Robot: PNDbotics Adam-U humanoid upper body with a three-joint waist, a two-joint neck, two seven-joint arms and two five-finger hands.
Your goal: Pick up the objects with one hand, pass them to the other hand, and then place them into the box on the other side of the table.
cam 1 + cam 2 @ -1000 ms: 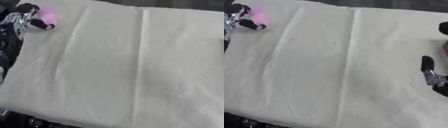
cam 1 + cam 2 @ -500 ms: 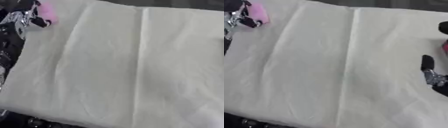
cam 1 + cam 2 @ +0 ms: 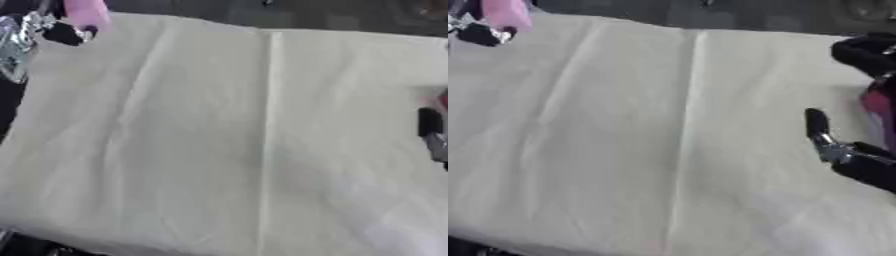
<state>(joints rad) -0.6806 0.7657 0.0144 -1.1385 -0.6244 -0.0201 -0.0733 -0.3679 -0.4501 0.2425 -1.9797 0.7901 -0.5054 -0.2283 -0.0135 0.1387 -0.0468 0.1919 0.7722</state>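
Note:
My left hand (image 3: 33, 36) is at the table's far left corner, its fingers curled around a pink object (image 3: 85, 12) that sticks up past the table's far edge. My right hand (image 3: 852, 159) hovers above the right edge of the cream cloth (image 3: 667, 130), its thumb (image 3: 815, 122) straight and pointing away from me. Its dark fingers (image 3: 866, 52) show farther back, with a red shape (image 3: 878, 106) between them and the thumb, cut off by the picture's edge. No box is in view.
The cream cloth covers the whole table and has a lengthwise crease (image 3: 267, 125) down its middle. Beyond the far edge lies dark floor (image 3: 262, 15). The table's near edge (image 3: 52, 245) shows at the lower left.
My left hand has carried the pink object farther back, past the far left corner. The right hand has stayed in place. The view has shifted a little.

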